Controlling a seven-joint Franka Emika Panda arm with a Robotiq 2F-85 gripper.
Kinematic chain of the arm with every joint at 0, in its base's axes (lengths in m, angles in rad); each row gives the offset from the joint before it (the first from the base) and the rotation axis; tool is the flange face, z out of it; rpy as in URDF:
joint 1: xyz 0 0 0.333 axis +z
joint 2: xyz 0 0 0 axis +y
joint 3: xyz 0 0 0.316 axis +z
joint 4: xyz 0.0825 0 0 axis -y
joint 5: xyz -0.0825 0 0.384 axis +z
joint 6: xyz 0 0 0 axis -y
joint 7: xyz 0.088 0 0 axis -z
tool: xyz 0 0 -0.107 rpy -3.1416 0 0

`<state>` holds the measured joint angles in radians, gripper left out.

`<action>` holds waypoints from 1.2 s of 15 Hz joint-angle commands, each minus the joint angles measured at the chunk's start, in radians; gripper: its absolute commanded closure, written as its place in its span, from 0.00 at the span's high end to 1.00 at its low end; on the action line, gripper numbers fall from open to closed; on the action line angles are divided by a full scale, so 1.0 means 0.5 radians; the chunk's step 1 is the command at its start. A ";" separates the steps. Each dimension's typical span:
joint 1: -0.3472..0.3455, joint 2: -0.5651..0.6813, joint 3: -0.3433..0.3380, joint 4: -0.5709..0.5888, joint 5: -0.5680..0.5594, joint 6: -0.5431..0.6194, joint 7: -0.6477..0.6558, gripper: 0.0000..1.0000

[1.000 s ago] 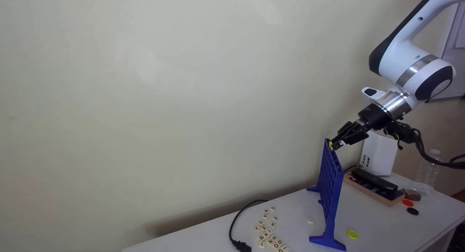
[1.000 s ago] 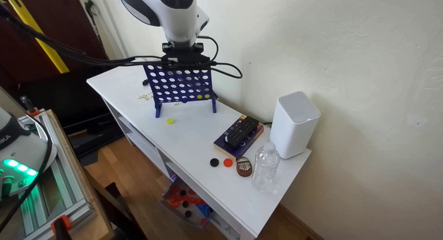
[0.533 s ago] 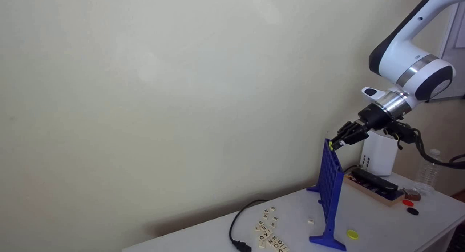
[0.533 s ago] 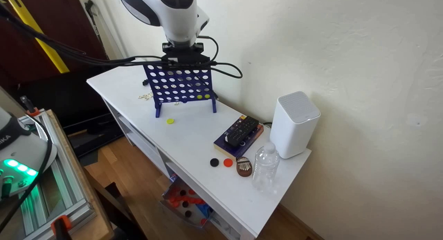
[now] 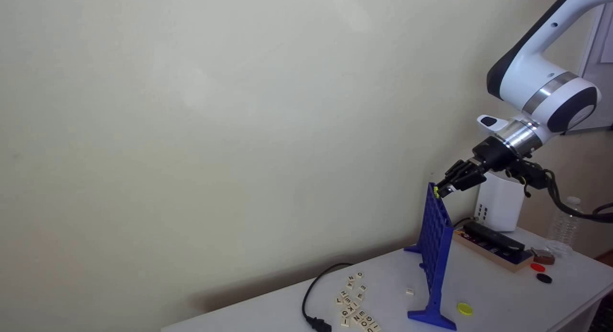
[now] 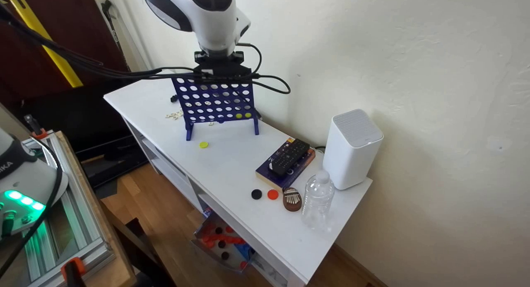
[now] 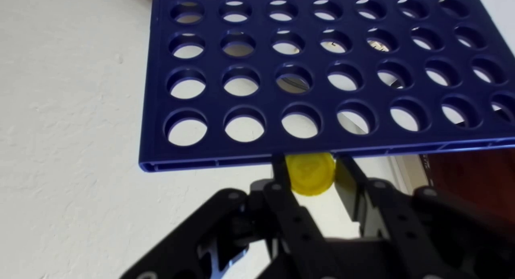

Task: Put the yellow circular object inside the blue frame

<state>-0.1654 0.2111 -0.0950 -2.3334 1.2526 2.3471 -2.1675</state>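
Two fingers (image 7: 283, 186) held the yellow disc (image 7: 310, 174) by opposite edges at the top of the blue frame (image 7: 320, 81); presumably we wanted its leading rim free for slotting.

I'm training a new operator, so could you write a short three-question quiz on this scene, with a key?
1. Choose: relative to the upright blue plastic grid frame, where is the round yellow plastic disc gripped by the black two-fingered end effector? A, at its feet; B, at its top edge; C, well away from it.
2. True or false: the long black plastic remote lies on the thick dark-covered paper book.
3. Count: how many other yellow discs show in the frame's bottom row?

Key: 1 B; 2 true; 3 two.
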 commanded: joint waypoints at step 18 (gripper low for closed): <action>0.003 0.039 -0.017 0.039 0.016 -0.055 0.007 1.00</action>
<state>-0.1652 0.2261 -0.0956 -2.3218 1.2526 2.3467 -2.1663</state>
